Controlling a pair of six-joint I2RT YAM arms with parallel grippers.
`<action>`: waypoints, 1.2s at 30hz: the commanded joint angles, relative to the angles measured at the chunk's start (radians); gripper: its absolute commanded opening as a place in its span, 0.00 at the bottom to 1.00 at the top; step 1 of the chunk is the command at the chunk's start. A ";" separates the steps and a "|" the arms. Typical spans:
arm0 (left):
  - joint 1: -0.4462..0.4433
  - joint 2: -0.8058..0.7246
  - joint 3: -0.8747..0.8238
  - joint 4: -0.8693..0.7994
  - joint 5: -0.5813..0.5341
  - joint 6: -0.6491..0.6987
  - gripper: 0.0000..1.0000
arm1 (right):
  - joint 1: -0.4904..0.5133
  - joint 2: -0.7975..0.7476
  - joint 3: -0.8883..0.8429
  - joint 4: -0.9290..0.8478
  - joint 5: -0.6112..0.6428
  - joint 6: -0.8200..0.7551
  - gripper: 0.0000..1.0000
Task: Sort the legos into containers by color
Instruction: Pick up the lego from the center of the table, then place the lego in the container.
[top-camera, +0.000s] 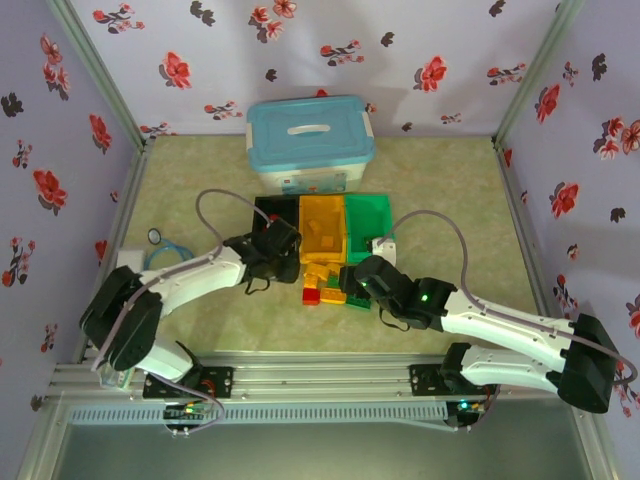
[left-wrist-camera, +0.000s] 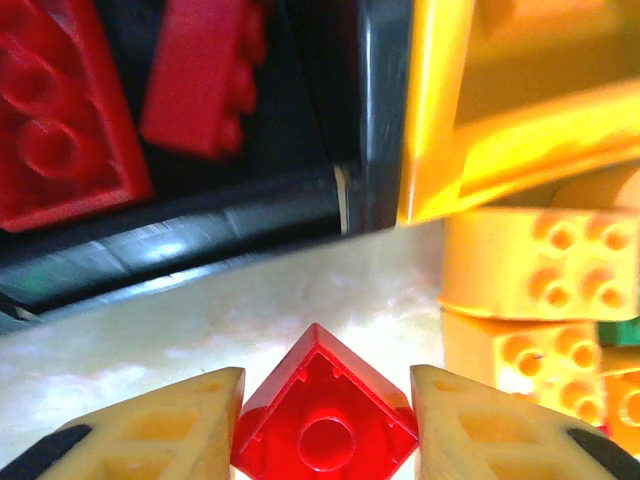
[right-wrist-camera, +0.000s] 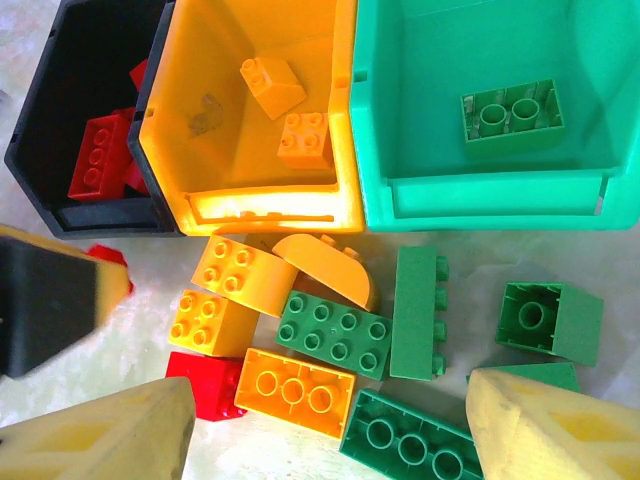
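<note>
Left pincer (left-wrist-camera: 325, 385) clamped corner-on around a red brick (left-wrist-camera: 322, 440), just short of the black bin (left-wrist-camera: 200, 220) front wall. Brick likely light, rigid, slick; flat faces would hold surer. Wall needs clearing. Loose legos (right-wrist-camera: 330, 335) crowd the desk (right-wrist-camera: 140, 345) before the orange-yellow bin (right-wrist-camera: 255, 208) and green bin (right-wrist-camera: 480, 195); right pincer (right-wrist-camera: 330, 400) spread open above them.

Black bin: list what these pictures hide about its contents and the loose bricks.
- Top external: left arm covers part of the black bin; contents hidden.
- Left wrist: its red bricks are blurred, cut by frame edges.
- Right wrist: right gripper finger covers part of bottom green brick.
</note>
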 joint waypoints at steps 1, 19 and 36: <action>0.061 -0.058 0.077 -0.038 -0.023 0.061 0.39 | 0.003 -0.011 -0.015 -0.004 0.030 0.030 0.72; 0.226 -0.043 0.221 0.005 0.038 0.124 0.81 | 0.013 -0.007 -0.026 0.017 -0.036 0.027 0.74; -0.142 -0.157 -0.089 0.003 0.068 -0.116 0.75 | 0.010 0.025 0.022 -0.041 0.060 0.073 0.74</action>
